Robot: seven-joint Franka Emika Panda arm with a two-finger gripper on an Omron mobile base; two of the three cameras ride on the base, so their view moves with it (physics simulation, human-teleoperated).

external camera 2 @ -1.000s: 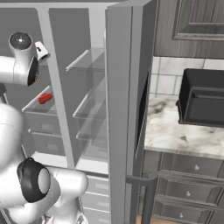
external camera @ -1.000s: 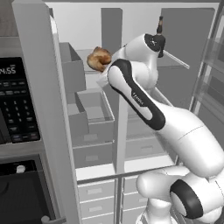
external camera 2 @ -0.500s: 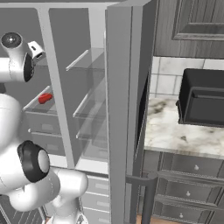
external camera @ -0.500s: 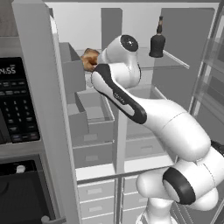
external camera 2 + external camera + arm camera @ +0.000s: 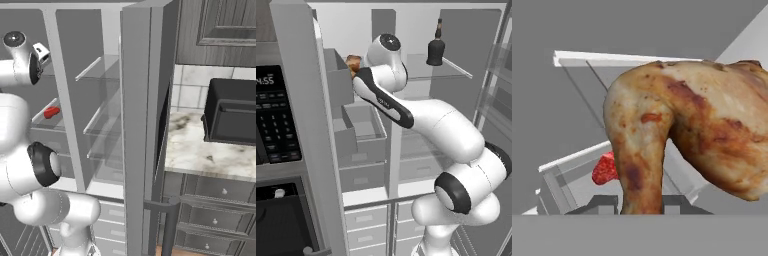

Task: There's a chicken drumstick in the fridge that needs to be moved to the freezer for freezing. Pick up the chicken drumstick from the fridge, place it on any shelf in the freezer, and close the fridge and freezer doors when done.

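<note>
We find the drumstick (image 5: 687,130) pinched in the end effector (image 5: 641,202), shank between the tips, bulk ahead and right of them. It hangs at the freezer's (image 5: 356,135) upper shelf level.

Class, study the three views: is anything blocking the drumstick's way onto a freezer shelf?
Nothing visible does. The chicken drumstick is held by the gripper in the freezer, whose door is open. A red item lies on a shelf, lower than the drumstick.
</note>
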